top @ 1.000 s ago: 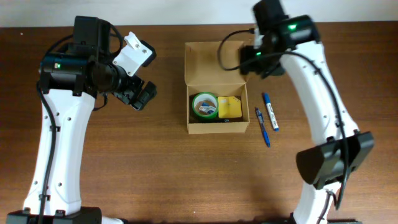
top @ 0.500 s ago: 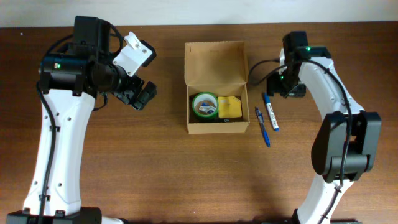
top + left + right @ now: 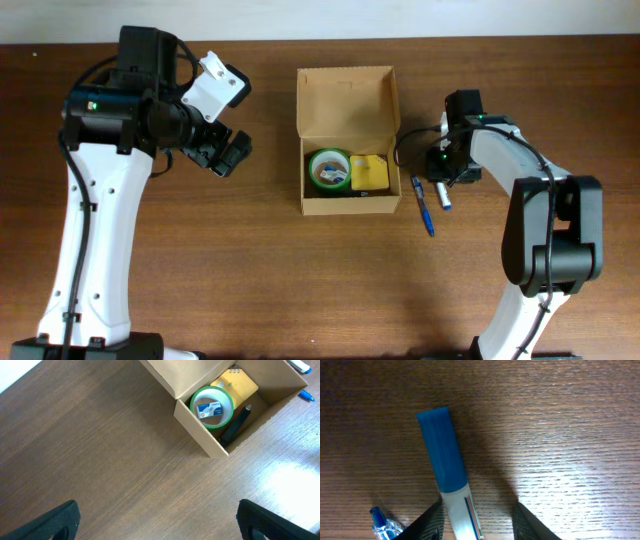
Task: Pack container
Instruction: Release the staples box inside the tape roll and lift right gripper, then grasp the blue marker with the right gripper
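Note:
The container is a tan cardboard box at the table's middle, its flap lid open toward the back. A green tape roll, a yellow pad and a black item lie inside. A white marker with a blue cap lies right of the box beside a blue pen. My right gripper is open and low, with a finger on each side of the marker's white body. My left gripper is open and empty above bare wood left of the box.
The blue pen's tip lies just left of my right gripper's left finger. The brown wooden table's far edge meets a white wall at the back.
My right arm has swung from above the box's lid to the right and down, ending low over the marker. The left arm has not moved.

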`<action>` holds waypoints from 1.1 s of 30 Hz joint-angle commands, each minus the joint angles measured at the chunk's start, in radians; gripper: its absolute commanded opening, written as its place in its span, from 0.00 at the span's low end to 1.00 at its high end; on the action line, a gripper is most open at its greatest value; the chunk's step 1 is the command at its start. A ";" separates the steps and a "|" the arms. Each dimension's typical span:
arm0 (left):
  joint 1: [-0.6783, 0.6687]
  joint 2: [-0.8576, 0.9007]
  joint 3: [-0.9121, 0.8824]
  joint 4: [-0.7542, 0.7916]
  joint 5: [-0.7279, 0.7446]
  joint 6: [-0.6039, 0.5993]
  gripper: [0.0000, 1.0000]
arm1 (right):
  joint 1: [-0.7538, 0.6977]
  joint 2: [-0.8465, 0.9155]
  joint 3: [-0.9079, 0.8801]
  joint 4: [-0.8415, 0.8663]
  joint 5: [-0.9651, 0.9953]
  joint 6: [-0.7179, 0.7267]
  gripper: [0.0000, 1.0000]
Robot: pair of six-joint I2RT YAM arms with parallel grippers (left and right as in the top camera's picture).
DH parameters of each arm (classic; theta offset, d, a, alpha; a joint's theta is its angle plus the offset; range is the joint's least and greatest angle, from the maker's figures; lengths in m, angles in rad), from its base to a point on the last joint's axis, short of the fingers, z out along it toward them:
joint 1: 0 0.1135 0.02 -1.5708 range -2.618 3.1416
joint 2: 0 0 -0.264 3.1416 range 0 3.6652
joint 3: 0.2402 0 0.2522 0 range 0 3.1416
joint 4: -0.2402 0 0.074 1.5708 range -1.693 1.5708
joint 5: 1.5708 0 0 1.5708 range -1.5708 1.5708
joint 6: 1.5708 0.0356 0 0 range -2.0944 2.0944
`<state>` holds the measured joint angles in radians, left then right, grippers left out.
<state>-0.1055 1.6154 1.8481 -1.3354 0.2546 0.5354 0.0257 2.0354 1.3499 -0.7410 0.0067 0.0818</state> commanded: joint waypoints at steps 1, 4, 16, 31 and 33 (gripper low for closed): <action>0.002 -0.026 0.020 0.003 0.011 0.019 0.99 | 0.001 0.021 -0.038 -0.002 0.006 0.003 0.35; 0.002 -0.026 0.020 0.003 0.011 0.019 1.00 | 0.001 0.021 -0.038 -0.003 0.005 0.004 0.23; 0.002 -0.026 0.020 0.003 0.011 0.019 1.00 | 0.001 -0.050 0.103 -0.181 -0.002 0.058 0.04; 0.002 -0.026 0.020 0.003 0.011 0.019 0.99 | 0.292 -0.334 0.304 -0.222 -0.032 -0.293 0.04; 0.002 -0.026 0.020 0.003 0.011 0.019 1.00 | 0.350 -0.329 0.304 -0.207 -0.033 -0.436 0.04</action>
<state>-0.1055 1.6154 1.8481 -1.3354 0.2546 0.5354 0.3374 1.7073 1.6421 -0.9543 -0.0193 -0.1734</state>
